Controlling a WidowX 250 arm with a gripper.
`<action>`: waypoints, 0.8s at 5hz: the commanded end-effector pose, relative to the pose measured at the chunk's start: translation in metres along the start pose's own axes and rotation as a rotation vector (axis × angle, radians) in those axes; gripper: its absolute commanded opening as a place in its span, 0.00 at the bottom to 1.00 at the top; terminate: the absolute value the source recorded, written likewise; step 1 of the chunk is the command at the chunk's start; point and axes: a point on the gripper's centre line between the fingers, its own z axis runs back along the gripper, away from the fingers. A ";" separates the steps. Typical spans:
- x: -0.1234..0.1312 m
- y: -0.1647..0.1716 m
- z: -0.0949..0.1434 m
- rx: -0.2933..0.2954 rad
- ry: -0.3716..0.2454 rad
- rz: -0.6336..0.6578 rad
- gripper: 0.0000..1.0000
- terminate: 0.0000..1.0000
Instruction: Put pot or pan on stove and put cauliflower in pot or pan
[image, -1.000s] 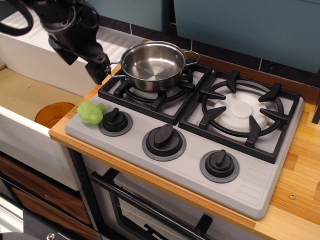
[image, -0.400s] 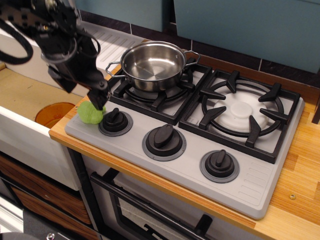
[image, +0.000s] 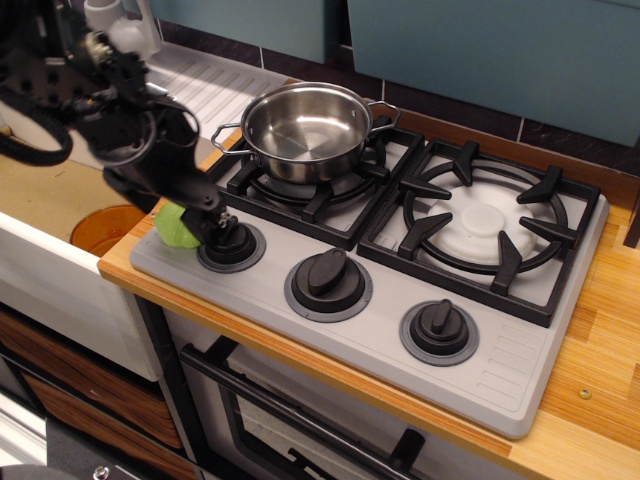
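The shiny steel pan (image: 305, 128) stands empty on the left burner grate of the grey stove (image: 500, 375). The lime-green cauliflower (image: 173, 231) lies on the stove's front left corner, just left of the first knob (image: 232, 243). My black gripper (image: 204, 221) is down on the cauliflower's right side, between it and the knob, and covers part of it. Its fingers are dark against the knob, but the jaws stand wide open and do not hold the cauliflower.
An orange cup (image: 103, 229) sits in the sink basin to the left, below the counter edge. Two more knobs (image: 328, 276) (image: 439, 328) line the stove front. The right burner (image: 485, 222) is bare. Wooden counter (image: 600, 330) runs to the right.
My gripper has come down and forward from beside the pan's left handle to the cauliflower at the stove's front left corner. The pan and cauliflower have not moved.
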 end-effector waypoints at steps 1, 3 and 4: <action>0.004 -0.002 -0.002 -0.028 -0.029 0.001 1.00 0.00; 0.009 -0.001 -0.002 -0.067 -0.013 0.014 0.00 0.00; 0.014 0.002 0.001 -0.082 -0.006 0.008 0.00 0.00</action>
